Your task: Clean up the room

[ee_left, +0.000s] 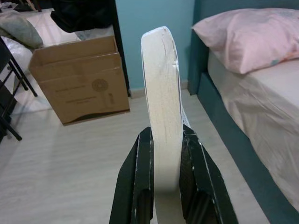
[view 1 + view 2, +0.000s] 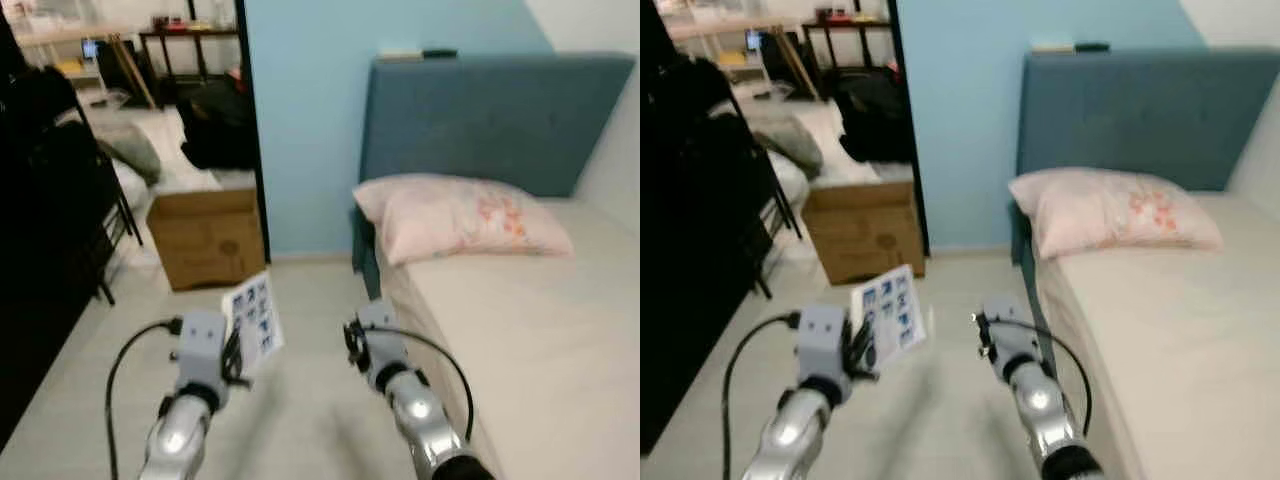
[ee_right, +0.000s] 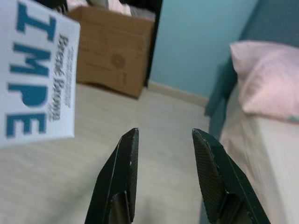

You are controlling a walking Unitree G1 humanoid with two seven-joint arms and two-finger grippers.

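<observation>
Left gripper point(image 1: 166, 186) clamped on a white book point(image 1: 162, 102) (blue lettering), lower centre of frame. Right gripper point(image 3: 163, 135) open, empty, lower right.

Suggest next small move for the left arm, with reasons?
Probably carry the book forward toward the cardboard box to look for a spot: the left tool is already clamped on it, held above bare floor, and the right tool is open and empty.

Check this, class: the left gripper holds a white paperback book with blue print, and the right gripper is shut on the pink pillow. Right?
Not quite. The left gripper does hold the white paperback book, but the right wrist view shows the right gripper open, apart from the pink pillow.
</observation>
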